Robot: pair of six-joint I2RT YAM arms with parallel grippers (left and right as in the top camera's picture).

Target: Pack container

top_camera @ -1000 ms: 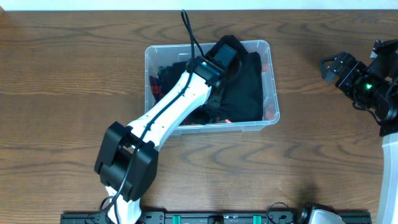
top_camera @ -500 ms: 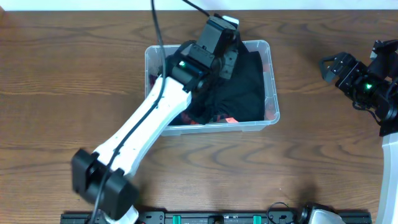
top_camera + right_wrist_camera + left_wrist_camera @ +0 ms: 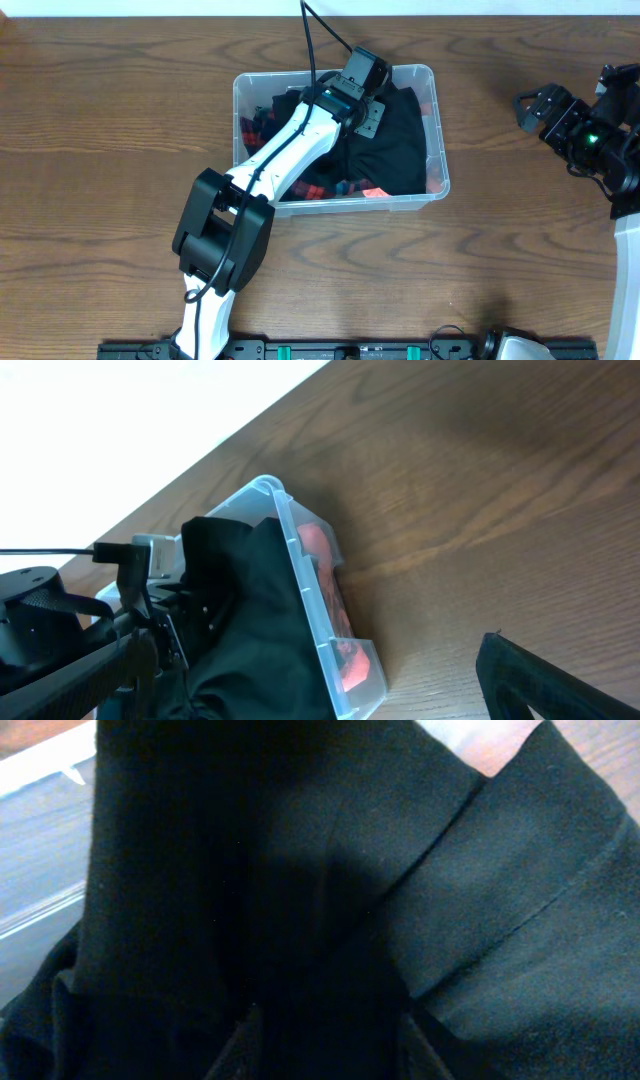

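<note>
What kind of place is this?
Likely a robotics lab bench: a white robot arm reaching into a clear container of black clothing, a second arm nearby, on a wooden table.

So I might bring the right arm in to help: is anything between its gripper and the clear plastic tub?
Nothing visible does: only brown wooden tabletop separates the right gripper from the rectangular clear plastic tub.

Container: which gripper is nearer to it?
Left. The left gripper is over the container, close on the black cloth; the right gripper hangs apart over the table, off the container's right side.
</note>
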